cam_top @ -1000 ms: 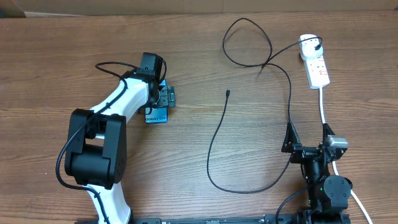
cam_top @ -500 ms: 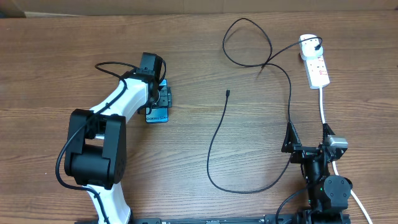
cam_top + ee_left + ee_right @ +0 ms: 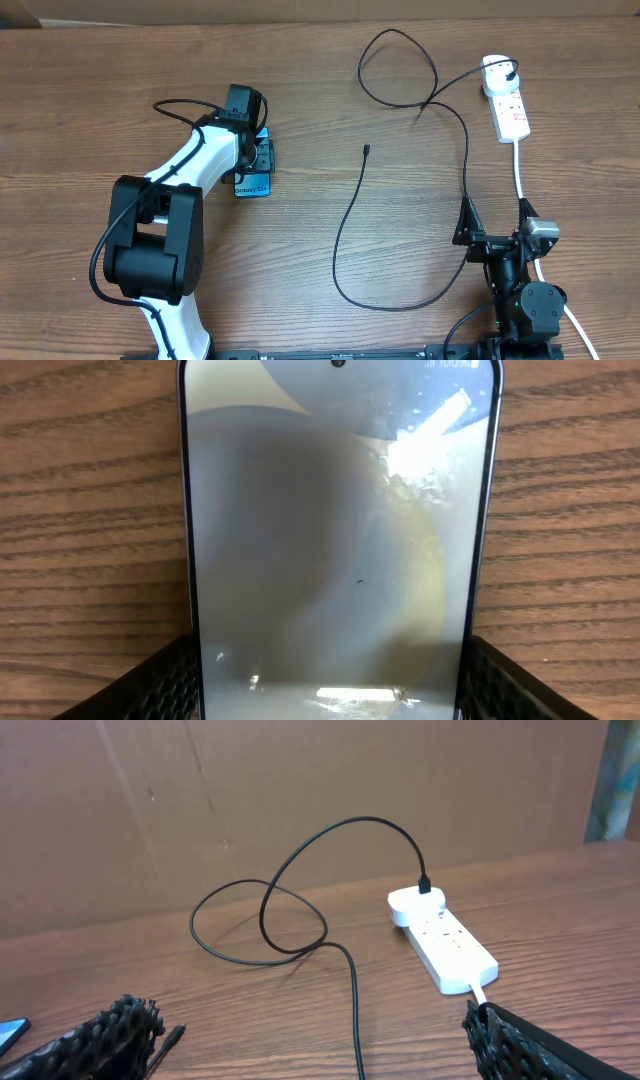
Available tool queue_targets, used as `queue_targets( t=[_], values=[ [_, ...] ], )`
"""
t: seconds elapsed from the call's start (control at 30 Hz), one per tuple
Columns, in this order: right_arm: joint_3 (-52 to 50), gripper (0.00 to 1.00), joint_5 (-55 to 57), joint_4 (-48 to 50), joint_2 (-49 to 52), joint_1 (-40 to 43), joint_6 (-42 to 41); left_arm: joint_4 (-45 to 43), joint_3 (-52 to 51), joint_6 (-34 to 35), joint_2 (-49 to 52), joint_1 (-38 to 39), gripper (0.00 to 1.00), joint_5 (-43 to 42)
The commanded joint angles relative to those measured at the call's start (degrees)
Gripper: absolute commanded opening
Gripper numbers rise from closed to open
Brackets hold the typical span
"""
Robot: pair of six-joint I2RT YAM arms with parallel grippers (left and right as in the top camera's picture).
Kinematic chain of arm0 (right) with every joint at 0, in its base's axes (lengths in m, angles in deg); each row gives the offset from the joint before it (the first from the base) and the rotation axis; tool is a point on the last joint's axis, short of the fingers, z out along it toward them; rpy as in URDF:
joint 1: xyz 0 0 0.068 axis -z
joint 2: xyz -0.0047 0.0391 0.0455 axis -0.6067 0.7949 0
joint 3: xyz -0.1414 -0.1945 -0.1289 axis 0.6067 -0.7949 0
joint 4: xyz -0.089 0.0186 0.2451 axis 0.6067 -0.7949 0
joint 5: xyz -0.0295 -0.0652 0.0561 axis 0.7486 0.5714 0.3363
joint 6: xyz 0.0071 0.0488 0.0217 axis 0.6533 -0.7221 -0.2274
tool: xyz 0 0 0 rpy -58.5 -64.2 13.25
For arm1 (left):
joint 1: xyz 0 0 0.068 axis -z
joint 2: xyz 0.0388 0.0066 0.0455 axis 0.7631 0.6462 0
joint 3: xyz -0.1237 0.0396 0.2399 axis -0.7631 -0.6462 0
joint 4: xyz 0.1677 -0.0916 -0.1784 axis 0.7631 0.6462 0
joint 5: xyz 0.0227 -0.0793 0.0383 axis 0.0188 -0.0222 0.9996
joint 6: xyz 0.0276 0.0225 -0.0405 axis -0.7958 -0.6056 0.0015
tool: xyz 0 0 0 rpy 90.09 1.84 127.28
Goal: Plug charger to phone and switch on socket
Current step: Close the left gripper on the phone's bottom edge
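Note:
The phone (image 3: 252, 186) lies flat on the wooden table, its lit screen (image 3: 335, 540) filling the left wrist view. My left gripper (image 3: 262, 156) (image 3: 330, 650) sits over it, a black finger (image 3: 170, 675) pressed against each long edge, shut on it. The charger cable (image 3: 345, 215) loops across the middle of the table, and its connector tip (image 3: 367, 150) (image 3: 170, 1038) lies free. Its plug adapter (image 3: 497, 68) sits in the white socket (image 3: 510, 108) (image 3: 445, 935) at the far right. My right gripper (image 3: 495, 222) (image 3: 305, 1020) stands open near the front right, holding nothing.
The socket's thick white cord (image 3: 520, 175) runs down toward the right arm's base. A cardboard wall (image 3: 250, 800) stands behind the table. The cable loop (image 3: 260, 925) lies to the left of the socket.
The left gripper's fingers have drawn in against the phone's sides. The phone, the cable and the right arm have stayed where they were.

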Motion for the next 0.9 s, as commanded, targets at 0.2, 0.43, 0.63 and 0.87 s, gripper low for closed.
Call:
queue_targets(
  t=[0.2, 0.43, 0.63, 0.87],
  values=[
    [-0.6, 1.0, -0.1, 0.3, -0.7, -0.3, 0.3, 0.6, -2.2, -0.5, 2.3, 0.1, 0.64, -2.1],
    [-0.6, 1.0, -0.1, 0.3, -0.7, -0.3, 0.3, 0.7, -2.0, -0.5, 2.2, 0.1, 0.62, -7.9],
    [-0.6, 1.0, -0.1, 0.3, -0.7, -0.3, 0.3, 0.9, -1.9, -0.4, 2.2, 0.1, 0.6, -9.9],
    [-0.6, 1.0, -0.1, 0.3, -0.7, -0.3, 0.3, 3.7, -0.5, 0.0, 2.2, 0.1, 0.58, -10.0]
  ],
)
